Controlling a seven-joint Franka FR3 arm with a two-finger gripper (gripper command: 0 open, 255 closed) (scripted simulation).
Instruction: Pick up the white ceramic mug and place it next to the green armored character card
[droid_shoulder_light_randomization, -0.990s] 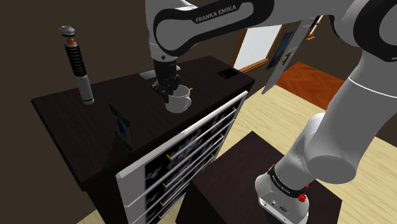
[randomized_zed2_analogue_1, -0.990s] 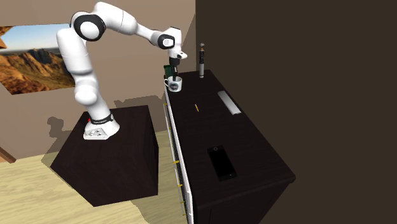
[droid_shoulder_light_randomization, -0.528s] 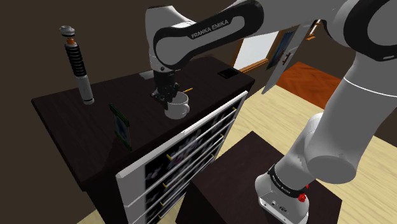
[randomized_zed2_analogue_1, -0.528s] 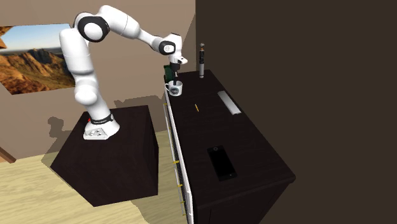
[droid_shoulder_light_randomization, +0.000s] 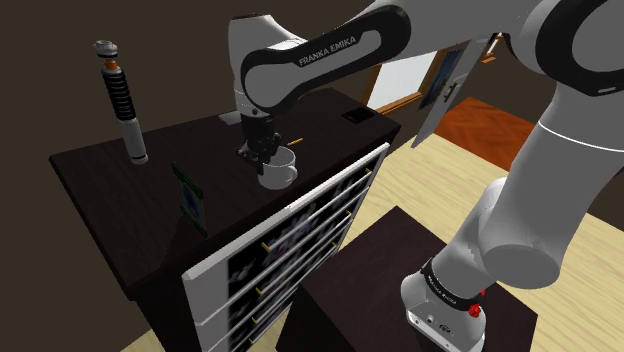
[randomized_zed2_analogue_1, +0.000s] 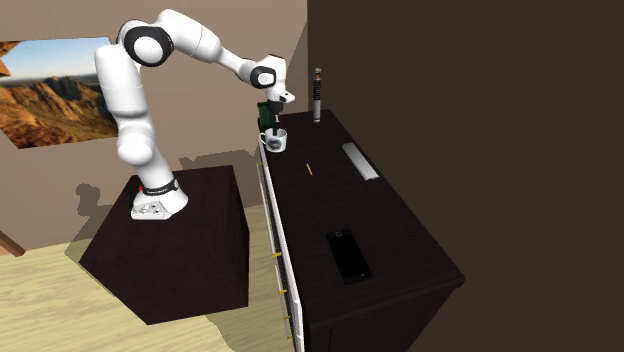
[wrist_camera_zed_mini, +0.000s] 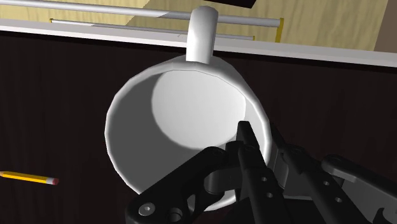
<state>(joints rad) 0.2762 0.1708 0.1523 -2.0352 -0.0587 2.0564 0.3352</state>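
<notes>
The white mug (droid_shoulder_light_randomization: 279, 171) stands upright near the front edge of the dark dresser top (droid_shoulder_light_randomization: 100, 185), and I cannot tell whether it touches the surface. My black gripper (droid_shoulder_light_randomization: 262, 153) comes down from above and is shut on the mug's rim. In the wrist view one finger is inside the mug (wrist_camera_zed_mini: 184, 114) and the other outside, with the gripper (wrist_camera_zed_mini: 259, 137) clasping the wall to the right of the handle. The green character card (droid_shoulder_light_randomization: 190, 198) stands upright to the shoulder view's left of the mug, a short gap away. In the second exterior view the mug (randomized_zed2_analogue_1: 273, 139) sits just in front of the card (randomized_zed2_analogue_1: 264, 109).
A lightsaber hilt (droid_shoulder_light_randomization: 123, 100) stands at the back of the dresser. A yellow pencil (randomized_zed2_analogue_1: 309, 169), a grey bar (randomized_zed2_analogue_1: 361, 161) and a black phone (randomized_zed2_analogue_1: 349, 254) lie further along the top. The dresser's white-framed drawer front (droid_shoulder_light_randomization: 290, 240) drops below the mug.
The gripper has carried the mug a little down and toward the shoulder view's left, closer to the card. Over the last half second it barely moved.
</notes>
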